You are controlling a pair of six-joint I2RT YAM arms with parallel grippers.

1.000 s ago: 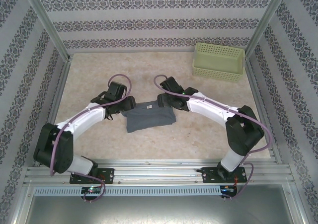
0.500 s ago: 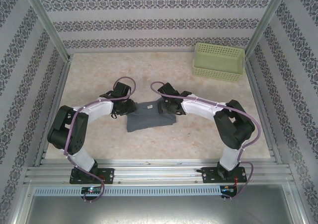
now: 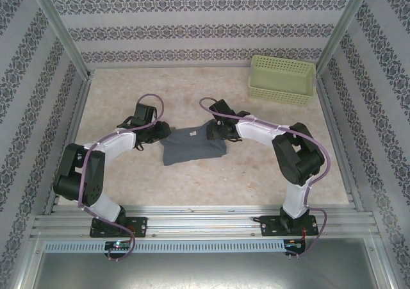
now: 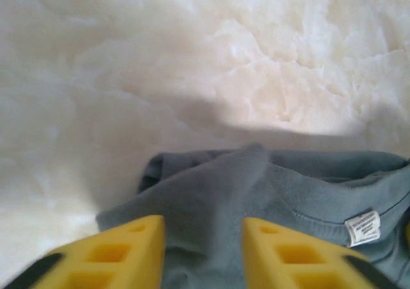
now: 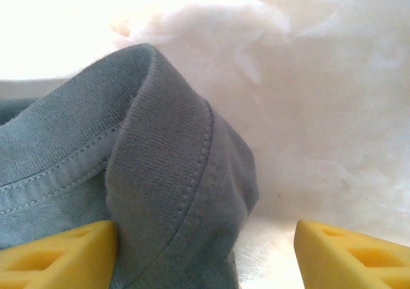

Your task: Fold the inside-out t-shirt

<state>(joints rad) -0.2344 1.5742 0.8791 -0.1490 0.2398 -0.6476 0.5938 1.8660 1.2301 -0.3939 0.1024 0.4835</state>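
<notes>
Mid-table, t-shirt (image 3: 192, 147) between left gripper (image 3: 161, 133) and right gripper (image 3: 214, 132), cloth inside both

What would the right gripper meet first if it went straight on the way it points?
The inside-out t-shirt: its raised ribbed fold stands right ahead of the right gripper, between its open jaws; contact looks near, though depth is unclear.

A pale yellow-green perforated basket (image 3: 282, 79) stands at the upper right of the frame on the mottled beige table (image 3: 192, 90), close to the back wall. Patterned striped wallpaper (image 3: 192, 26) lines the surrounding walls, and aluminium rails (image 3: 205, 222) cross the bottom.
</notes>
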